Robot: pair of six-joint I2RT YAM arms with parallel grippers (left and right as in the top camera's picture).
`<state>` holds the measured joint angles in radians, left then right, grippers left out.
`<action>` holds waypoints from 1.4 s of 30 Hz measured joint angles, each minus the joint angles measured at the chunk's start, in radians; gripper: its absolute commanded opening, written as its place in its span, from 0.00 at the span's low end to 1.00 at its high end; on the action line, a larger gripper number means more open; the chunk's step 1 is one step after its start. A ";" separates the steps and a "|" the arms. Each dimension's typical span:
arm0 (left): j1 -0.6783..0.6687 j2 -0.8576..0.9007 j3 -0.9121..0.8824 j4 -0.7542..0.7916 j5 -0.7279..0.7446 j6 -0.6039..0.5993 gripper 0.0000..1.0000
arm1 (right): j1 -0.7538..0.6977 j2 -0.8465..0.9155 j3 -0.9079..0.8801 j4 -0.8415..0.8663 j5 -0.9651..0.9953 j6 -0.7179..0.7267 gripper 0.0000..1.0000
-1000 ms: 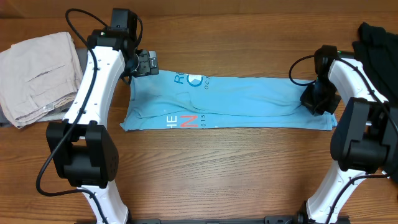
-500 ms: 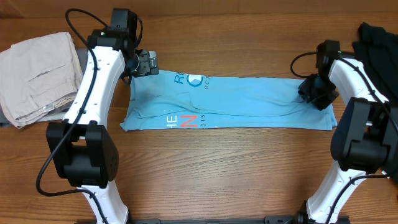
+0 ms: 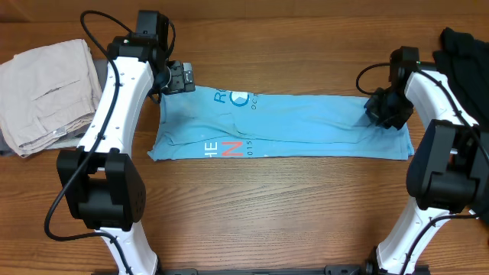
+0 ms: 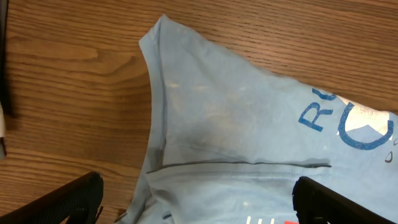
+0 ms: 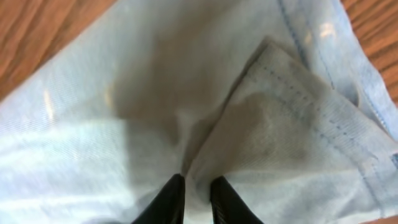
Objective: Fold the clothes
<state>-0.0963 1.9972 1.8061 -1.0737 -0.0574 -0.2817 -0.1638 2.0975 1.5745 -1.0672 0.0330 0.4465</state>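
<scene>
Overall, the wooden worktop [image 3: 290,206] fills the overhead view and carries every item. The light blue T-shirt [image 3: 306,122] lies flat across its centre, folded into a long horizontal band that runs from just beside the left arm to the right arm. The beige trousers [image 3: 46,88] rest folded at the left edge of the worktop, apart from the T-shirt. A dark garment [image 3: 466,50] sits at the far right corner, partly out of view. The left claw [image 3: 177,77] is positioned at the upper left corner of the T-shirt with its fingers spread wide apart; the left wrist view shows both fingers at the outer edges of the picture, with the shirt corner and a hem seam between them and nothing gripped. The right claw [image 3: 384,112] is on the right end of the T-shirt; the right wrist view shows its two fingertips [image 5: 169,199] drawn close together on a raised crease of the fabric. Red-and-white lettering [image 3: 227,149] lies along the lower left edge, and a blue ring print [image 3: 239,97] along the upper edge.
</scene>
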 measured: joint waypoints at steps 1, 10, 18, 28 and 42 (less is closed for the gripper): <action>0.000 0.000 0.000 0.000 0.000 0.000 1.00 | 0.000 0.000 0.002 0.005 -0.001 -0.009 0.20; 0.000 0.000 0.000 0.000 0.000 0.000 1.00 | -0.006 0.000 0.013 0.115 -0.010 -0.067 0.04; 0.000 0.000 0.000 0.000 0.000 0.000 1.00 | -0.007 0.000 0.016 -0.007 0.014 -0.077 0.04; 0.000 0.000 0.000 0.000 0.000 0.000 1.00 | -0.013 0.000 0.015 0.160 0.061 -0.081 0.04; 0.000 0.000 0.000 0.000 0.000 0.000 1.00 | -0.016 0.005 -0.087 0.040 0.182 -0.079 0.04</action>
<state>-0.0963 1.9972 1.8065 -1.0737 -0.0574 -0.2817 -0.1795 2.1021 1.4876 -1.0271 0.2150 0.3679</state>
